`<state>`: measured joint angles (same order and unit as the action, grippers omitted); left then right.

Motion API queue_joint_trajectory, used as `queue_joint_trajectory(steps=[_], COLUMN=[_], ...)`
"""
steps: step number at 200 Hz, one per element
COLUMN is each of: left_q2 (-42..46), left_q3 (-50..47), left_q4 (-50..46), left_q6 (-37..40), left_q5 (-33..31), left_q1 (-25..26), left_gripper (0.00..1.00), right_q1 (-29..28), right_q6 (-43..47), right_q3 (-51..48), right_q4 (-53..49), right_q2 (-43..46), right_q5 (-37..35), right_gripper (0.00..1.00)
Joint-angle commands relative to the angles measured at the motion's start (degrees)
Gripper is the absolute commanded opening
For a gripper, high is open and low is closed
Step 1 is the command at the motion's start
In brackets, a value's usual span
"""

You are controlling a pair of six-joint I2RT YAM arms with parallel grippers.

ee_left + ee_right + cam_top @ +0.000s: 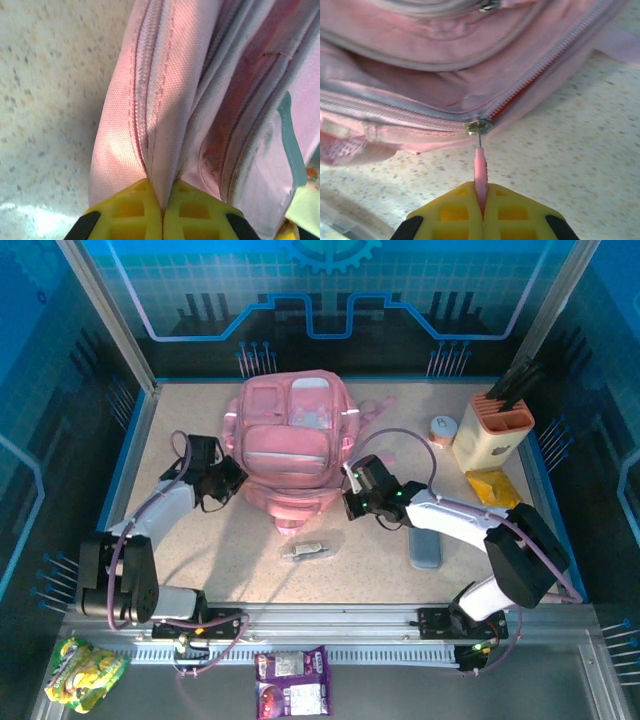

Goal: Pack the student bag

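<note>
The pink student bag [290,440] lies flat in the middle of the table, front pockets up. My left gripper [232,483] is at the bag's left side, shut on a fold of pink bag fabric [162,165] beside a zip seam. At the bag's lower right edge my right gripper [350,502] is shut on the pink zipper pull tab [479,170]. The tab hangs from a metal slider [479,127] on the main zip, which gapes open to the right of the slider.
A small silver item [306,550] lies in front of the bag. A grey flat case [425,546] sits under my right arm. At the right stand an orange holder [492,438], a yellow packet [492,486] and a small white object [442,428]. Snack packs [292,682] lie on the near ledge.
</note>
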<state>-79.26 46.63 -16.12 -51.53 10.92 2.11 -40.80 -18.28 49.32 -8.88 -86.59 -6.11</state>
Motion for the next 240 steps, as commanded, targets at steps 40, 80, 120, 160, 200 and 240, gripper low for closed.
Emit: queue_joint_trajectory(steps=[40,80,120,160,200,240], left_q2=[-8.58,-6.29,-0.67,11.28,18.66,12.64], left_q3=[10.94,9.32,2.44,-4.03,-9.92,-10.25], left_q4=[3.81,3.33,2.34,-1.86,-0.7,9.07], left_q6=[9.91,9.66,7.18,-1.88,-20.95,-33.58], left_q5=[-1.86,-1.72,2.62,-3.24,-8.85,-11.82], left_q1=[-1.5,-1.56,0.16,6.82,18.01,27.3], left_gripper=[0.12,0.41,0.61,0.72,0.81,0.8], right_q1=[-7.95,-7.29,-7.58,-7.81,-7.77,-7.65], right_q6=[1.48,0.62,-0.79,-2.58,-3.29,-3.16], right_q3=[5.01,4.9,5.5,5.66,4.97,4.98], right_q4=[1.27,1.83,2.93,3.23,3.36,3.7], right_q2=[-3.68,-4.64,-7.82,-8.36,-7.72,-8.39], right_q5=[6.67,6.58,7.5,7.34,6.05,6.35], right_gripper=[0.0,0.0,0.0,0.0,0.0,0.0])
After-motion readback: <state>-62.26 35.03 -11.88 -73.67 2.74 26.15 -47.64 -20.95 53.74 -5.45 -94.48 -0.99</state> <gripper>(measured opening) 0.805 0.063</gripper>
